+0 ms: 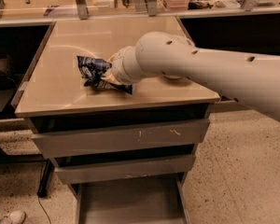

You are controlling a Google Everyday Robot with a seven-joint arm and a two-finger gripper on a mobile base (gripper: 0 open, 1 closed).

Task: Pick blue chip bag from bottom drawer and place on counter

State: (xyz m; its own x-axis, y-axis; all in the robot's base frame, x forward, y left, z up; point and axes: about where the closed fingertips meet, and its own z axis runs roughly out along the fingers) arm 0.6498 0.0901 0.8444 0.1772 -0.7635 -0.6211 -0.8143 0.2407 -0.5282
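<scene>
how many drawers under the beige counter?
3. Scratched grey-fronted top drawer, plain grey-fronted middle drawer, shallow grey metal bottom drawer pulled open. Gripper sits at the dark-blue foil chip bag on the glossy beige counter.

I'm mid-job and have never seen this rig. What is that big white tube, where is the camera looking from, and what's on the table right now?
The white tube is the robot's only arm, reaching in from the right of the picture. At its end is the claw, which is at the blue bag lying on the counter. The wrist hides the claw, so I cannot tell whether it is gripping the bag. There is one camera, looking down at the counter from the front; its mounting is not on record. I see nothing else on the counter. Under it are two grey drawers. Below them the bottom drawer is pulled out, with nothing showing in the part in view.
</scene>
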